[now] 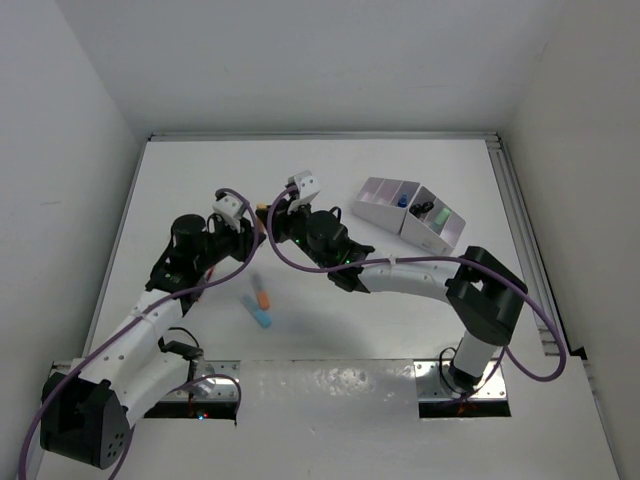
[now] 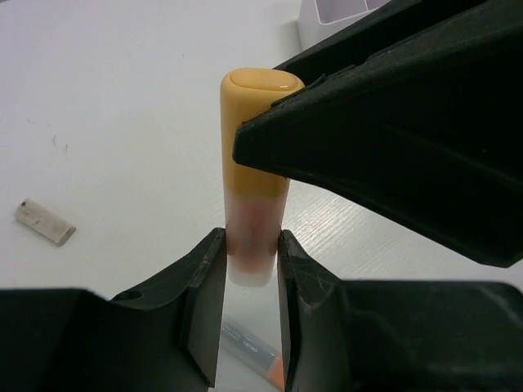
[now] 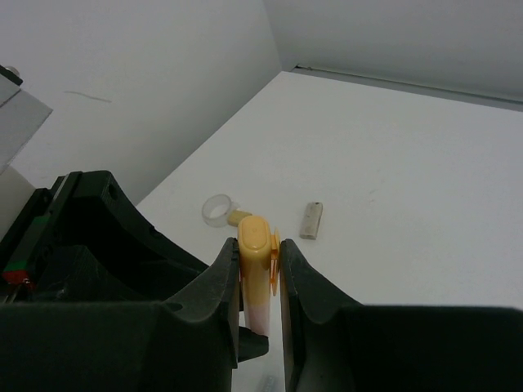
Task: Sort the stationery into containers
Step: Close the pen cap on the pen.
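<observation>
A yellow-orange marker (image 2: 255,155) with a pale lower end stands upright between both grippers. My left gripper (image 2: 252,253) is shut on its pale lower end. My right gripper (image 3: 260,253) is shut on its yellow capped end (image 3: 257,249). In the top view the two grippers, left (image 1: 253,232) and right (image 1: 274,214), meet at the table's middle left. The white organizer (image 1: 375,208) stands at the back right. It holds a blue item (image 1: 400,200) and black and green items (image 1: 428,210). An orange marker (image 1: 262,296) and a blue marker (image 1: 262,318) lie below the grippers.
A grey eraser (image 3: 310,220) lies on the table and also shows in the left wrist view (image 2: 45,222). A clear ring (image 3: 217,209) with a small yellowish piece lies beside it. White walls close in the left, back and right sides.
</observation>
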You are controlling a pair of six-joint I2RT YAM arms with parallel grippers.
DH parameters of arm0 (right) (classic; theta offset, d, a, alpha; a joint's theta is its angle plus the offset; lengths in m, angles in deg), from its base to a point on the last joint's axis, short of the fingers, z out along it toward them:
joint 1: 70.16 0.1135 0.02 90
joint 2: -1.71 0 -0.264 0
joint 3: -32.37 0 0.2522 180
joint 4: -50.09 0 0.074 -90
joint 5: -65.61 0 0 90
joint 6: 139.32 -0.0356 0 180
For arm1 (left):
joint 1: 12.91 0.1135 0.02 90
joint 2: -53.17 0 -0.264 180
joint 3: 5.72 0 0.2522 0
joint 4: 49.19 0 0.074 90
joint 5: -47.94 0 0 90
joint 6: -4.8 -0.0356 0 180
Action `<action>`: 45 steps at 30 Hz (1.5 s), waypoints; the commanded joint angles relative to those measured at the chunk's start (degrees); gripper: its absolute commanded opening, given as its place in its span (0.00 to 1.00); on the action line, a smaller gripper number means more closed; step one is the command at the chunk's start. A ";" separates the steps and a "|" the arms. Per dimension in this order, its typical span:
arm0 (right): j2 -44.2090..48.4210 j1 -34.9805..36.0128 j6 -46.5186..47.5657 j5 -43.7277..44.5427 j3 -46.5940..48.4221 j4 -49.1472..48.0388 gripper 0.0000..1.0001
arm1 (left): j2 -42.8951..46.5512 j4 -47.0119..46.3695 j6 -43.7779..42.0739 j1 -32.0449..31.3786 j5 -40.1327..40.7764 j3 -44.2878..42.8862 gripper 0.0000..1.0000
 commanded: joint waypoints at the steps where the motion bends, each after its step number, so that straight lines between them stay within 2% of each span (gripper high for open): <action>1: -8.01 6.36 0.93 -11.58 -6.16 29.59 0.00 | 3.46 -36.77 1.42 1.54 -0.63 -7.82 0.00; 14: -9.59 7.24 2.25 -11.94 -4.31 32.06 0.00 | 3.89 -36.68 1.68 1.45 -0.89 -7.82 0.00; 25: -1.96 4.25 -4.25 -11.06 -5.18 28.55 0.00 | 5.47 -32.21 2.04 1.36 -5.02 -6.15 0.00; 30: 2.18 2.49 -7.15 -8.51 -5.90 26.70 0.00 | 5.74 -29.74 0.89 0.49 -9.33 -5.62 0.00; 31: 2.79 2.40 -7.68 -7.38 -5.98 26.52 0.00 | 5.65 -28.69 0.80 0.31 -10.11 -5.71 0.02; 34: 5.43 0.39 -8.73 -5.35 -6.33 26.17 0.00 | 6.00 -25.27 0.63 0.48 -14.24 -6.15 0.23; 35: 6.48 -0.14 -8.91 -4.91 -6.42 26.17 0.00 | 6.18 -24.21 -0.07 0.40 -15.04 -6.24 0.35; 37: 7.63 -1.11 -9.52 -3.94 -7.12 25.91 0.00 | 6.53 -21.23 -0.69 0.40 -16.62 -6.59 0.46; 38: 8.68 -2.16 -9.70 -2.72 -7.39 25.73 0.00 | 6.62 -20.25 -0.95 0.31 -17.50 -6.76 0.55; 41: 10.70 -4.97 -11.11 -0.17 -8.35 26.86 0.00 | 7.32 -17.70 -1.31 0.31 -17.51 -7.29 0.67; 45: 16.14 -9.63 -11.64 0.54 -9.59 27.48 0.00 | 8.02 -15.59 -1.39 0.31 -17.42 -7.47 0.71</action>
